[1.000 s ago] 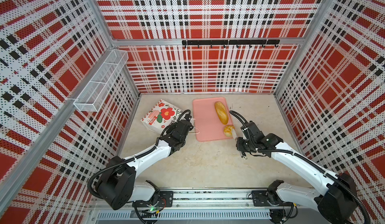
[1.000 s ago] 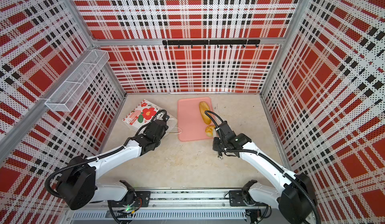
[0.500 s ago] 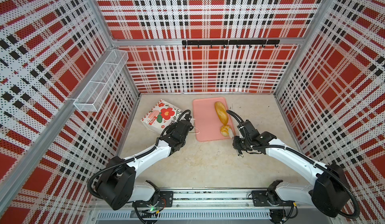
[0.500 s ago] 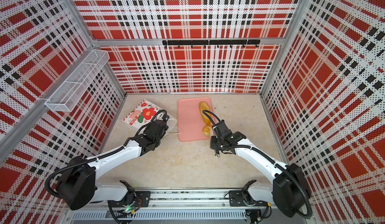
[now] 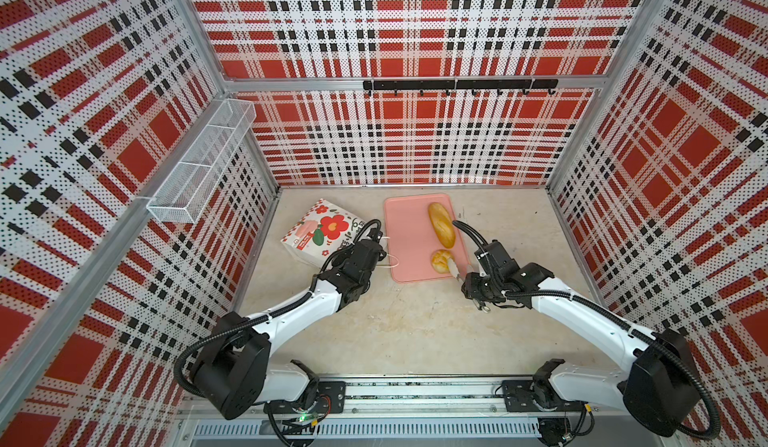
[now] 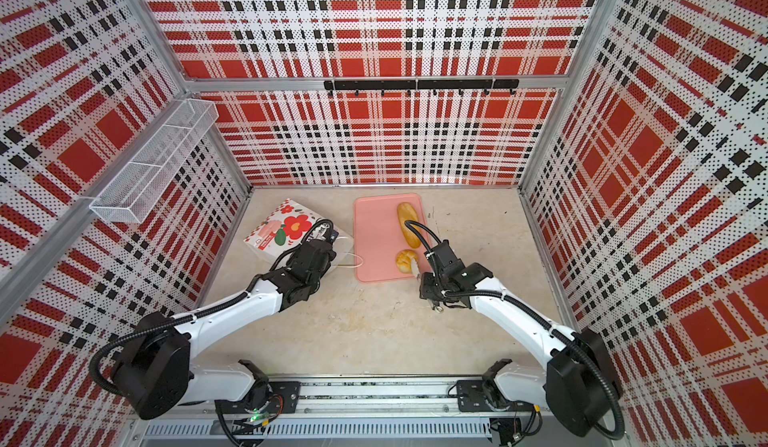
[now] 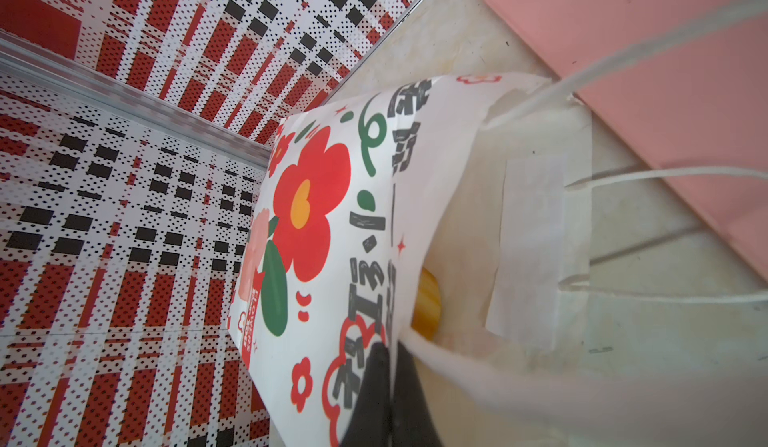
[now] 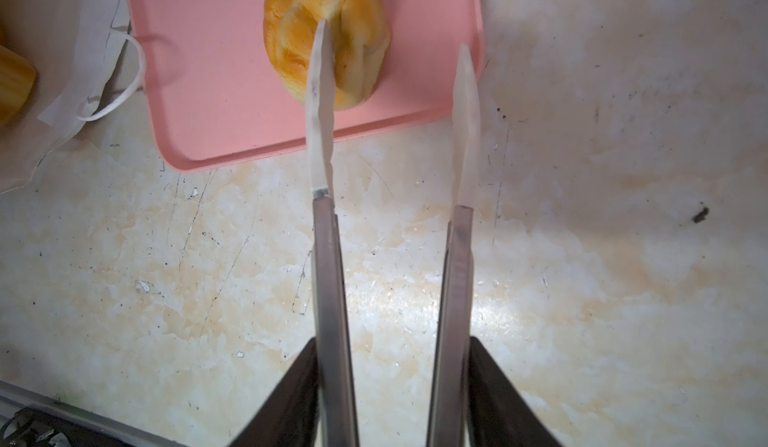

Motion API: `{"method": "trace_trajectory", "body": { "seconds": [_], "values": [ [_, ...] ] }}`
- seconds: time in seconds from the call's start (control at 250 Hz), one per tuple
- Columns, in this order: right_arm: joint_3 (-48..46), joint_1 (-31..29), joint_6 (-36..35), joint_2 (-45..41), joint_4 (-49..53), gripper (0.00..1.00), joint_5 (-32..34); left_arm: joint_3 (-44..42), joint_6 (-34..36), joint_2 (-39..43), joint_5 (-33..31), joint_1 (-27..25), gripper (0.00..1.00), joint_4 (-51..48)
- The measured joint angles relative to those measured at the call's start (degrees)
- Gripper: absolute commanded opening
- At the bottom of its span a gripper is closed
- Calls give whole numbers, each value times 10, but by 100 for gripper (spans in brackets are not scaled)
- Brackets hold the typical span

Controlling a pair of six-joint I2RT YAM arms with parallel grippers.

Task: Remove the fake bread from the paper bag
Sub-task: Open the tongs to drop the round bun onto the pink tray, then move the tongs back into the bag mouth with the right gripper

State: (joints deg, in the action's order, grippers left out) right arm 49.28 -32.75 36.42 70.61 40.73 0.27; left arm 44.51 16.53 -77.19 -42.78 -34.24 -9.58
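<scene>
**A:** How will the bread handle?

**B:** Light, I'd judge, and a little springy, with a glossy skin that could slip. The braided bun [image 8: 357,16] is best pinched across its narrow middle. The same goes for the long loaf [image 5: 441,224].

**A:** Where is it all?

**B:** In a top view the bun lies at the 6 o'clock end of the pink tray [image 5: 405,233], with the loaf at the bun's 12 o'clock. A yellow roll [image 7: 426,303] sits just inside the mouth of the paper bag [image 5: 320,233]. The bag lies on its side at the tray's 9 o'clock.

**A:** And the claws?

**B:** The right gripper [image 8: 392,33] is at the bun's 4 o'clock, jaws moderately parted and holding nothing. One finger crosses the bun, but I cannot tell whether it touches. The left gripper [image 7: 388,361] is pinched tight on the bag's upper lip, at the bag's 4 o'clock corner, and that props the mouth open.
</scene>
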Motion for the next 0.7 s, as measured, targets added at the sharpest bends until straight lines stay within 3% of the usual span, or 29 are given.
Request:
{"method": "trace_trajectory", "body": {
  "seconds": [0.372, 0.548, 0.7],
  "values": [
    [28, 1, -12, -48, 57, 45, 0, 0, 0, 0, 0, -3, 0, -1],
    [71, -4, -22, -54, 68, 29, -28, 0, 0, 0, -1, -3, 0, -1],
    [97, -32, -21, -43, 44, 25, -59, 0, 0, 0, -1, -3, 0, -1]
  ]
}}
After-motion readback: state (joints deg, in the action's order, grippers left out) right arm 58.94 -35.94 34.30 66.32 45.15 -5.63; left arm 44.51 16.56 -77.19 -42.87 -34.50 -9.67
